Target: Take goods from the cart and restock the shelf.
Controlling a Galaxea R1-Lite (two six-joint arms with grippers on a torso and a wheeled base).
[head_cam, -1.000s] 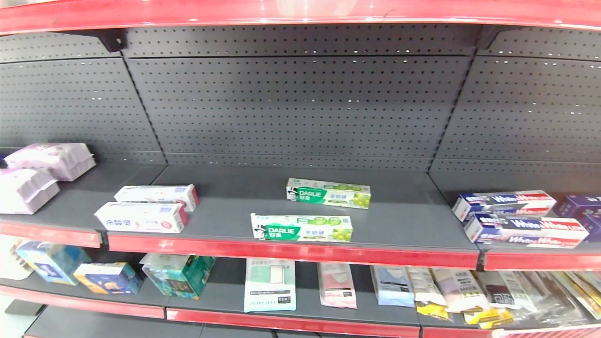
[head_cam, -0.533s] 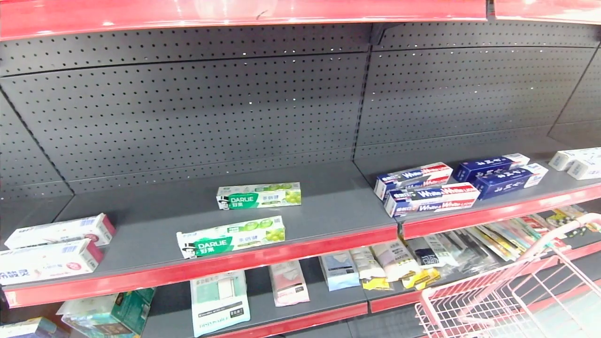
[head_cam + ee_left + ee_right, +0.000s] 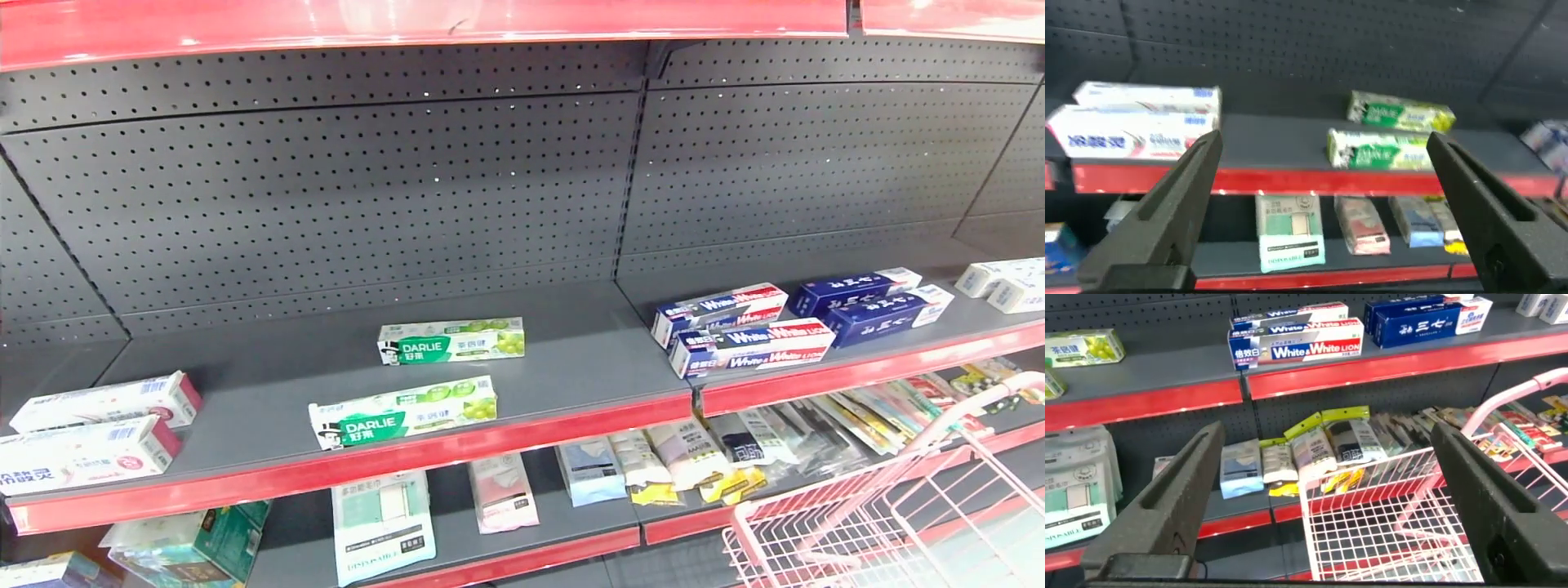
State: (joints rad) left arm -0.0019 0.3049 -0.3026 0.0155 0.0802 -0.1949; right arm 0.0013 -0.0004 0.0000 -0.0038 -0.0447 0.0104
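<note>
Head view, L to R. Far L, mid-height: two white-and-pink boxes point(image 3: 82, 453) lay flat on the grey shelf point(image 3: 269, 380), one behind the other, front one close to the red edge. Ctr-L: two green boxes point(image 3: 402, 412), flat, lengthwise along the shelf. The front one was near the edge, the 2nd behind it, a bit to the R, and apart from it. R of ctr, on the next shelf section: two blue-and-red boxes point(image 3: 751, 347) lay side by side, touching. Just R of those were two dark blue boxes point(image 3: 886, 314), also touching each other. Far R edge: white boxes point(image 3: 1000, 278), cut off by the frame. Along the btm: lower shelf point(image 3: 451, 510) w/ flat packets point(image 3: 384, 523) in a row. Btm R corner: pink wire cart point(image 3: 816, 487), standing in front of the shelf.

Left gripper point(image 3: 1323, 212): fingers wide apart, nothing betw. them, facing the shelf, w/ the green boxes beyond. Right gripper point(image 3: 1327, 506): fingers wide apart, holding nothing, w/ the cart's wire basket beyond them & the blue-and-red boxes farther off on the shelf.
</note>
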